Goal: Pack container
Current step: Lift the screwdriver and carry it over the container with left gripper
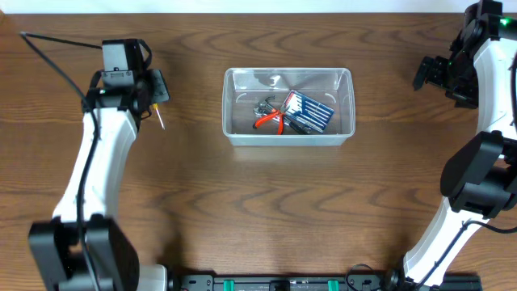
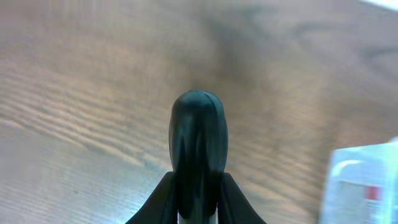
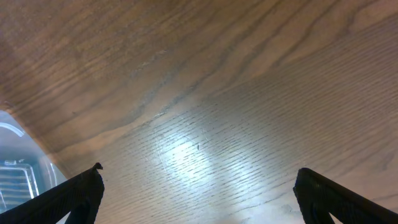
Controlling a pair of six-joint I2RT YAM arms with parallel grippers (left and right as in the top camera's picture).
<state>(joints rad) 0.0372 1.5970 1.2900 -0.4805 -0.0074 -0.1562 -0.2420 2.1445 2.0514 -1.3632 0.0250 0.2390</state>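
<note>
The clear plastic container (image 1: 288, 141) stands at the table's middle. In it lie red-handled pliers (image 1: 269, 121), a blue and red pack (image 1: 311, 111) and a small metal piece. My left gripper (image 1: 153, 95) is to the container's left, above the table, shut on a screwdriver (image 1: 160, 119) with a dark rounded handle (image 2: 199, 143). The container's edge shows blurred at the right of the left wrist view (image 2: 364, 180). My right gripper (image 1: 426, 74) is at the far right, open and empty (image 3: 199, 186). The container's corner shows at the left of the right wrist view (image 3: 18, 171).
The wooden table (image 1: 266, 210) carries nothing else in view. A black cable (image 1: 56, 48) runs along the left arm at the back left. The arm bases stand at the front edge.
</note>
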